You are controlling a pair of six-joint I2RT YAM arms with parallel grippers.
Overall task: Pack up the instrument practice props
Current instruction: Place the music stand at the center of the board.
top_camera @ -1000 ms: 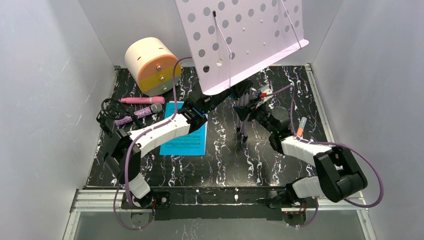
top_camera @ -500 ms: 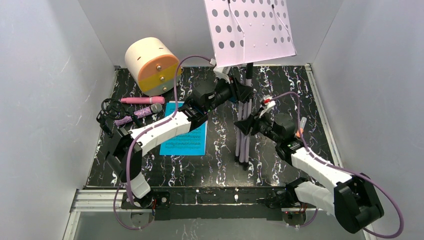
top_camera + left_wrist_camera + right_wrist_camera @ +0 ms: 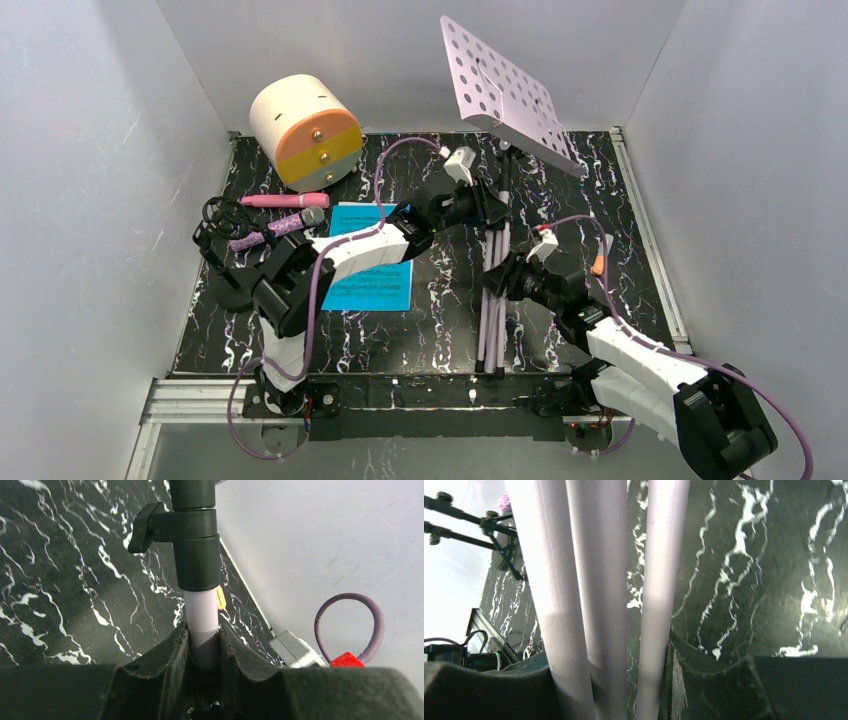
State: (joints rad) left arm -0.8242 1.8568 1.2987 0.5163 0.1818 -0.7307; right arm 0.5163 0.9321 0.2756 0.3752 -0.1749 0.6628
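Observation:
The lilac perforated music rack [image 3: 505, 95] stands tilted at the back, its desk turned toward the right. My left gripper [image 3: 488, 207] is shut on its lilac pole [image 3: 201, 625], just below the black clamp collar [image 3: 192, 545]. The folded tripod legs [image 3: 492, 325] run toward the near edge. My right gripper [image 3: 500, 280] is shut on these legs [image 3: 599, 580], which touch both fingers. At the left lie the pink microphone [image 3: 285, 200], the purple silver-headed microphone [image 3: 280, 226] and the black stand with a round base. A blue sheet-music page [image 3: 372, 275] lies partly under my left arm.
The cream cylinder box [image 3: 305, 130] with an orange-grey face sits at the back left, close to the microphones. Grey walls close in the marbled black table [image 3: 430, 330] on three sides. A metal rail [image 3: 640, 200] borders its right edge.
The rack's desk has swung from facing the camera to tilted away rightward. The legs have come together and stretched toward the near edge. My right gripper slid along them and closed.

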